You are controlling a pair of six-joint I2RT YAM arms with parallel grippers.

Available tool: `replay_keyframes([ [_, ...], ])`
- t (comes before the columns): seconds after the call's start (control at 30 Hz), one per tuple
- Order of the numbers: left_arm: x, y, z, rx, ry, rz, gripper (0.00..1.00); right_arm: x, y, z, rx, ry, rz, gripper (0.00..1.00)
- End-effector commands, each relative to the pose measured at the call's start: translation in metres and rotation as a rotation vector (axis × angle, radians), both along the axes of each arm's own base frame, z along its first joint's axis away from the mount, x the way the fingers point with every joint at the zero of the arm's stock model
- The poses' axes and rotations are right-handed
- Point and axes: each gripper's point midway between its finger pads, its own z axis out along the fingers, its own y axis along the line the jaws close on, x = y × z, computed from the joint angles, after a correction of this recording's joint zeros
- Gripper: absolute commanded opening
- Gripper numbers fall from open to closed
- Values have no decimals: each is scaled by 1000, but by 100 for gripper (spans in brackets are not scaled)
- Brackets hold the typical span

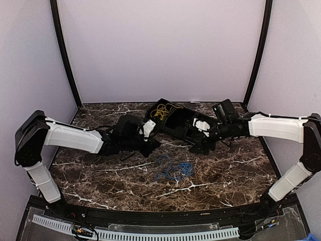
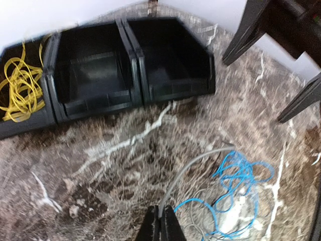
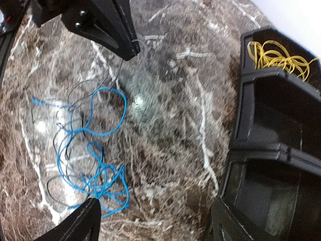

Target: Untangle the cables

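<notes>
Found the left arm (image 1: 75,136) stretched in from the left, upper link rising from the near edge, forearm low and nearly level over the marble surface (image 1: 225,170). Found the left gripper (image 2: 161,211) with fingers clenched on a thin grey wire (image 2: 193,165), pinched right at the tips. Traced that wire up and rightward from the pinch, toward the loops of the blue cable (image 2: 241,175).

Found the right arm (image 1: 276,128) folded in from the right at much the same height, with the wrist close beside a row of three black bins (image 1: 180,123). Found the right gripper (image 3: 155,213) released, with fingers (image 3: 85,223) spread wide, grasping nothing, held above the surface with one finger just beside the blue cable's edge.

Saw the blue cable as a loose sprawl of open loops lying flat on the surface, in front of the bins but apart from them, between the two grippers and nearer the arm bases. Saw the yellow cable (image 1: 161,111) bunched inside the end bin, the leftmost from overhead.

Could not make out the grey wire from overhead; picked it out only in the wrist views. From the right wrist, caught thin dark strands looped among the blue ones, plus the left fingers at the top with the grey wire trailing from their tips. From the left wrist, caught the right gripper's two black fingers at upper right, well parted.
</notes>
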Motion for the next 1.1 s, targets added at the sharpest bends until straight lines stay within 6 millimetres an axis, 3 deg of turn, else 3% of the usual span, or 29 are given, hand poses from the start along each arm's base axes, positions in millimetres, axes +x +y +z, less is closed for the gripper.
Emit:
replay_keyframes([
  [0.0, 4, 3, 114, -232, -147, 47, 0, 20, 37, 57, 170, -7, 6, 78],
  [0.1, -2, 10, 157, -340, -187, 62, 0, 24, 54, 87, 259, 35, 33, 79],
  [0.23, -7, 17, 198, -440, -243, 76, 0, 20, 77, 125, 378, 61, 102, 82],
  [0.37, -10, 21, 229, -527, -275, 77, 0, 10, 102, 135, 425, 73, 169, 84],
  [0.53, -11, 22, 248, -590, -282, 86, 0, -15, 126, 145, 519, 155, 297, 87],
  [0.7, -19, 21, 269, -674, -289, 71, 0, -17, 145, 127, 571, 264, 306, 80],
  [0.8, -26, 20, 294, -722, -302, 43, 0, -18, 149, 110, 575, 318, 321, 67],
  [0.93, -34, 19, 326, -777, -322, 0, 0, -19, 151, 82, 550, 383, 318, 41],
  [1.07, -44, 23, 370, -821, -382, -40, 0, -20, 148, 46, 478, 446, 290, 34],
])
